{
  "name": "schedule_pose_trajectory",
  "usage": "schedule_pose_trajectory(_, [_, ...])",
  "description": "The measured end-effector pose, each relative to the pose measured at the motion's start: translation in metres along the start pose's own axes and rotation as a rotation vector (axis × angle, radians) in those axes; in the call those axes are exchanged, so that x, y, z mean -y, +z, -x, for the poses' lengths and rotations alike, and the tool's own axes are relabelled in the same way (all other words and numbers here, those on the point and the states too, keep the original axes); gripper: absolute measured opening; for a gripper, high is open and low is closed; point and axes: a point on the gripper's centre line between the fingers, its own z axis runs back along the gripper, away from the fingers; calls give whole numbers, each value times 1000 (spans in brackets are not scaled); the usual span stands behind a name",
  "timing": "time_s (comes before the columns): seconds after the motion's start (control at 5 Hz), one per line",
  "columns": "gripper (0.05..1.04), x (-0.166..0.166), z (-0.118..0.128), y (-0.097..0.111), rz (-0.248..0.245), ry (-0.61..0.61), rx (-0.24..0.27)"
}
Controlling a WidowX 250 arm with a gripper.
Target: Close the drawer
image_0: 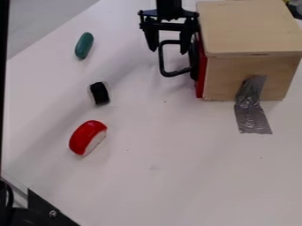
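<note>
Drawer point(201, 75) sits in the wooden box point(250, 31), toward the worktop's point(177, 176) upper right corner. Its red front looks flush or nearly so against the box's left side; can't rule out a thin gap. Black handle point(162, 59) sticks out to the left. Gripper point(168, 50) is at the handle, fingers well spread, one on each side of the outer bar, no grip on it that I can see. My read: closing is done or close to it. Left: maybe a small nudge rightward, then back off clear.
</note>
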Motion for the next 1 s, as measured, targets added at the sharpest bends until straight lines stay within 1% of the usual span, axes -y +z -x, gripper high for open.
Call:
schedule_pose_trajectory(0.2, [995, -3, 0, 2, -14, 7, 14])
schedule_pose_trajectory(0.4, [995, -16, 11, -7, -48, 57, -34])
schedule_pose_trajectory(0.6, [995, -18, 10, 4, -43, 73, -32])
schedule_pose_trajectory(1.0, [995, -20, 7, 19, -8, 92, -41])
